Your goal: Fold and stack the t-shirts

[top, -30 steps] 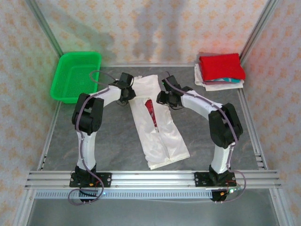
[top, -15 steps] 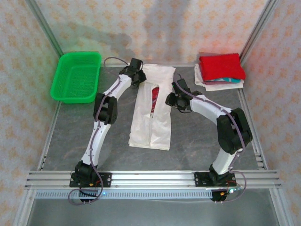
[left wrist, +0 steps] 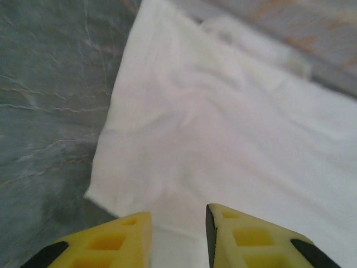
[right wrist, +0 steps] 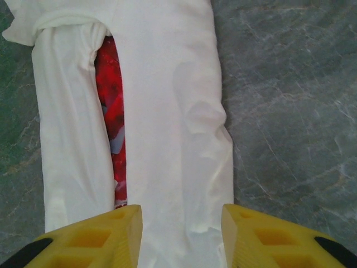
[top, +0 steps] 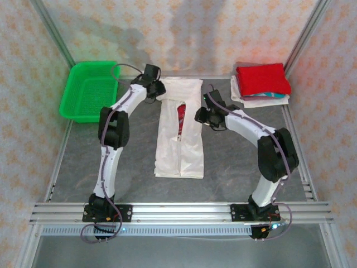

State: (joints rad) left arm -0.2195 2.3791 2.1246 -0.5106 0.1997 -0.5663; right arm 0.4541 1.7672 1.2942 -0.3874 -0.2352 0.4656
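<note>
From above and behind the arms: cream-white t-shirt (top: 179, 134), folded to a narrow strip in mid-bench, long axis running near to far, a red graphic (top: 181, 118) showing in the seam between its folded sides. Left claw (top: 158, 89) stands at the strip's far left corner. Right claw (top: 202, 116) sits just beside the right long edge, about midway along. Stack of folded t-shirts (top: 261, 84), red on top, sits at the far right corner, well apart. Green basket (top: 89, 89) lies far left. Bare bench (top: 234, 167) on both sides and toward the near rail. At the left wrist: yellow fingers slightly parted, pinching nothing, with flat white cloth (left wrist: 223, 123) ahead and its left edge meeting grey bench (left wrist: 50, 84). At the right wrist: fingers spread wider, empty, above the cloth's right half (right wrist: 178, 111), with the strip stretching straight ahead and open bench (right wrist: 290, 84) to the right. Judgement: a crosswise fold looks due. The left claw is nearer the far end, and the free room lies nearward.
</note>
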